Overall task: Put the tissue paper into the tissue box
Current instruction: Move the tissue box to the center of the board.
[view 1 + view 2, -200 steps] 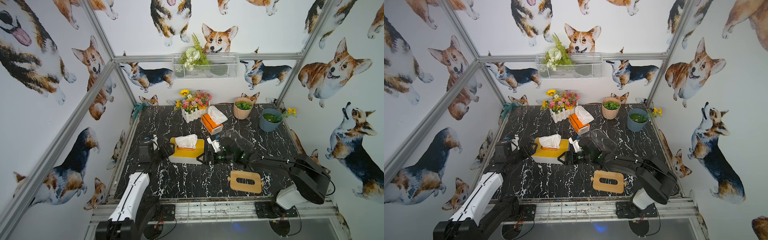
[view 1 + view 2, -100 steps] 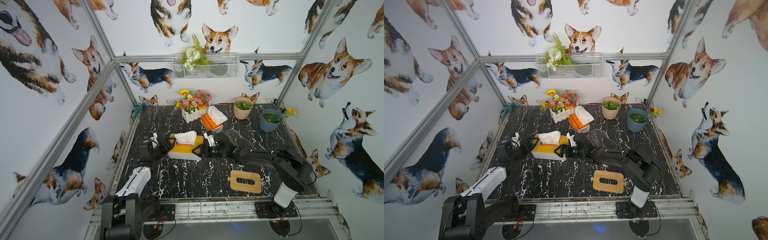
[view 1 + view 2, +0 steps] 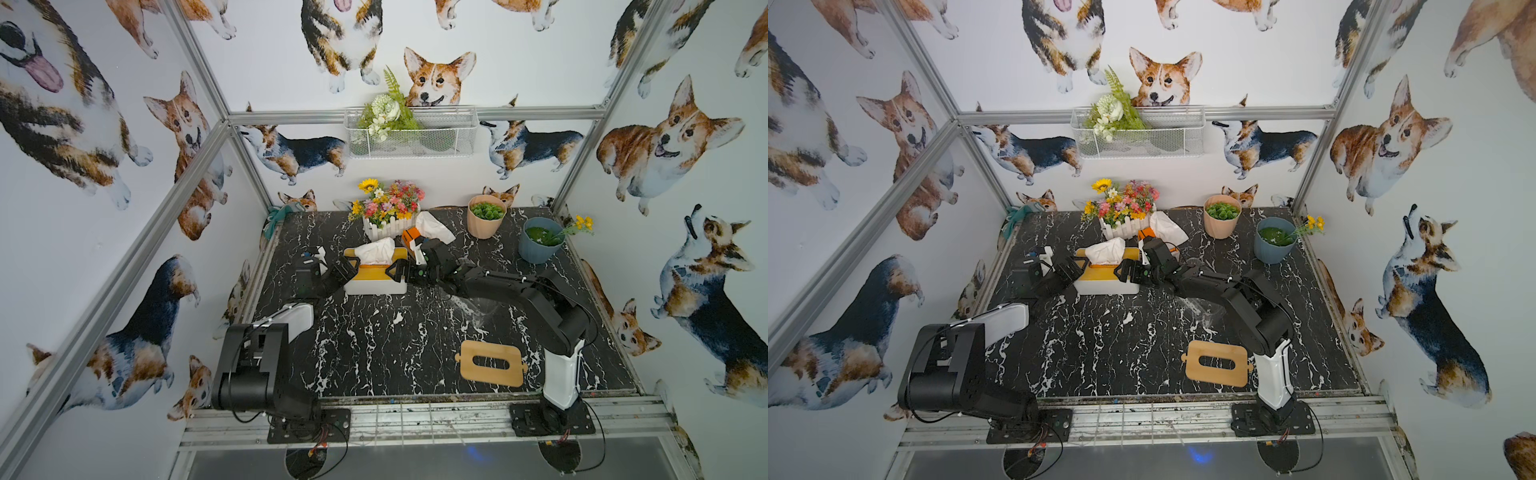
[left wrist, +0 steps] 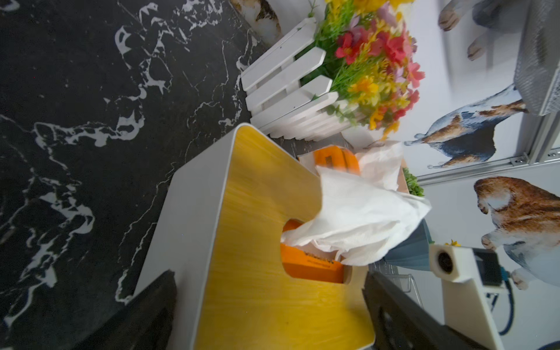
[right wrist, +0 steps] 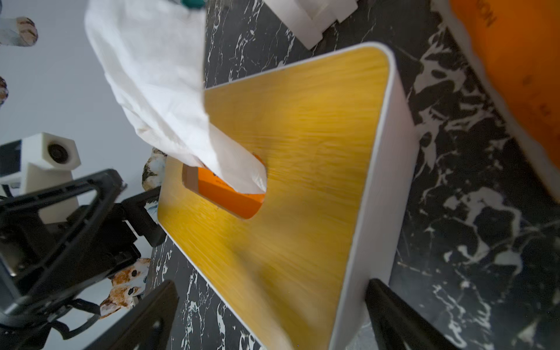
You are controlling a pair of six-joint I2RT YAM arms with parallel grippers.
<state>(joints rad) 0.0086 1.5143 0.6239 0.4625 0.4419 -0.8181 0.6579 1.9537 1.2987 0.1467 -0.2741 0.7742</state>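
Farther back than a second ago, the tissue box (image 3: 376, 279) is sitting near the flower planter (image 3: 388, 226). The left gripper (image 3: 347, 270) and the right gripper (image 3: 398, 270) are gaping wide, straddling its left and right ends and clamping nothing, likely steadying it. Tissue paper (image 3: 376, 251) is poking from its top.

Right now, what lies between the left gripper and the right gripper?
The white tissue box, a tissue sticking up from its lid slot. The left gripper and right gripper, both open, flank its ends; both top views show this.
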